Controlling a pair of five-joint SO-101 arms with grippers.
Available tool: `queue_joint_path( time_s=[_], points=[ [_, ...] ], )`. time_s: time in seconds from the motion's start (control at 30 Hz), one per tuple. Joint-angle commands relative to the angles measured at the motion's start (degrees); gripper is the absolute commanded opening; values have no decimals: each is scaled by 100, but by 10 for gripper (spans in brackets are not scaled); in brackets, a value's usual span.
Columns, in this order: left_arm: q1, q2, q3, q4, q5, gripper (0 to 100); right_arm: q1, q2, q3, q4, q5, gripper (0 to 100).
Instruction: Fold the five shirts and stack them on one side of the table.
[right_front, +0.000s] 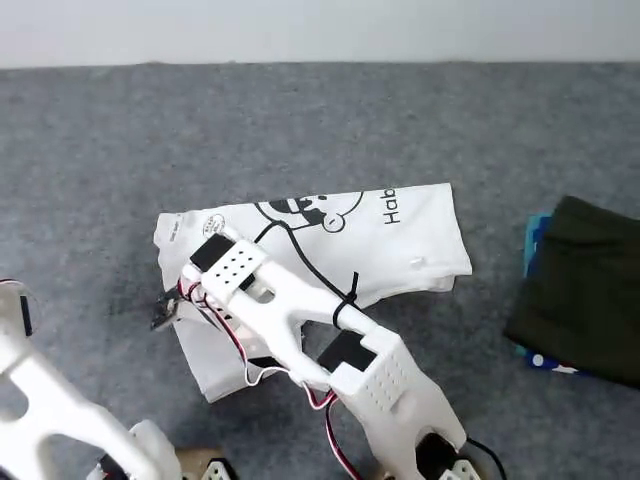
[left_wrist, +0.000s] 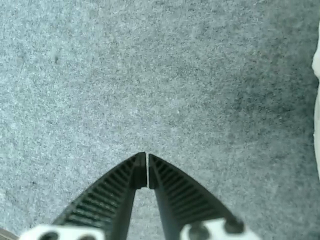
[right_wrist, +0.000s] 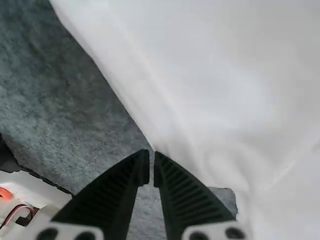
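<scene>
Mid-table, the white shirt (right_front: 400, 235) lies half folded, its long axis running from near-left toward the right edge. From the near edge the right arm (right_front: 300, 310) slants across it, the right gripper (right_wrist: 151, 167) closed on nothing beside the shirt's left hem. At the near-left corner, the left gripper (left_wrist: 147, 170) hangs closed and empty over the grey table (right_front: 300, 120)

Robotics lab bench; grey felt tabletop (right_front: 420, 120); plain white wall (right_front: 320, 30); white plastic arms (right_front: 390, 385)
</scene>
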Motion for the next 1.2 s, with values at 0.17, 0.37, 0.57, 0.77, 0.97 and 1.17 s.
queue_joint_path(
  time_s=[0.17, 0.37, 0.57, 0.77, 0.97, 1.17],
  points=[
    [-44, -185, -48, -149, 53, 14, -418, -1095, -123, 251, 26, 222],
    [-44, -185, -31, -149, 53, 14, -901, -848, -53, 242, 26, 255],
    [-44, -185, -22, -141, 53, 14, -1059, -286, -53, 31, 18, 255],
    [-44, -185, -22, -123, 53, 14, -884, 286, -62, -673, -220, 254],
    [-44, -185, -22, -114, 53, 14, -866, 725, -70, -857, -651, 225],
    [-44, -185, -22, -114, 53, 14, -840, 743, -202, -945, -659, 7]
  ],
)
